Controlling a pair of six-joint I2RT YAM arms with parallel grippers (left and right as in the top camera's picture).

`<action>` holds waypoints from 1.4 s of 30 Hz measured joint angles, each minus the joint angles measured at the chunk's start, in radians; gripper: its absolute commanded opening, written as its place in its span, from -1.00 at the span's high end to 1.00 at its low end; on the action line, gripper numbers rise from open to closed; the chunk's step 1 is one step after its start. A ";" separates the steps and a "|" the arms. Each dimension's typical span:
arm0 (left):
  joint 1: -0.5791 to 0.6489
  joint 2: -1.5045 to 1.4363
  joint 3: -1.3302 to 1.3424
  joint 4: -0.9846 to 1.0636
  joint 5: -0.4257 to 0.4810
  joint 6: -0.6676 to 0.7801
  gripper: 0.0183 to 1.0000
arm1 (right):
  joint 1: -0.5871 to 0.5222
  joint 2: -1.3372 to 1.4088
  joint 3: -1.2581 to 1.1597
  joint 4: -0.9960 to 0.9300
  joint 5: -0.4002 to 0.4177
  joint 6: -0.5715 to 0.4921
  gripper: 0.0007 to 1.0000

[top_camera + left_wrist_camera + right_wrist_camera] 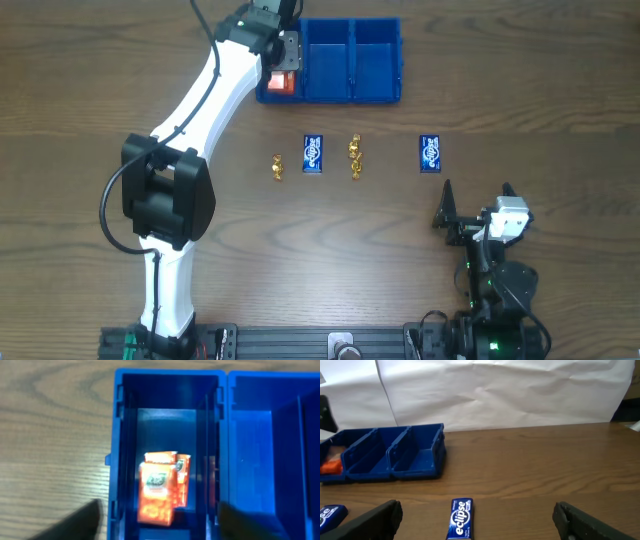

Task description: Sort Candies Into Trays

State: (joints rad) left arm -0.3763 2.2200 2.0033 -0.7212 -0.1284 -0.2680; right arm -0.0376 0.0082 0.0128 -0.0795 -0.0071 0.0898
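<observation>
A blue tray (350, 90) with three compartments stands at the far middle of the table. My left gripper (161, 527) hangs open over its left compartment (165, 425), where three orange candy packs (161, 487) lie on the floor between the spread fingers. On the table in front of the tray lie two blue gum packs (313, 153) (430, 153) and gold-wrapped candies (355, 158) (278, 166). My right gripper (475, 203) stands open well above the table at the near right, and the right blue pack (461, 518) lies just ahead of it.
The tray's middle (331, 55) and right (375, 55) compartments hold nothing. Bare wood lies to the left and right of the candy row. A white sheet (495, 390) hangs behind the table's far edge.
</observation>
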 measured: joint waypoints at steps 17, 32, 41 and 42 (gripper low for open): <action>0.002 -0.269 -0.142 0.036 0.041 0.003 -0.99 | 0.000 0.000 0.000 0.000 0.000 0.000 -1.00; 0.205 -1.489 -1.072 0.418 0.084 0.157 -0.99 | 0.003 0.000 0.000 0.000 0.000 0.000 -1.00; 0.288 -1.939 -1.548 0.586 0.177 0.273 -1.00 | 0.003 0.000 0.000 0.000 0.000 0.000 -1.00; 0.289 -1.957 -1.588 0.600 0.183 0.277 -1.00 | 0.003 0.000 0.000 0.000 0.000 0.000 -1.00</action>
State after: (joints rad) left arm -0.0875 0.2626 0.4156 -0.1215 0.0544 0.0093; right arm -0.0345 0.0082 0.0128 -0.0795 -0.0071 0.0898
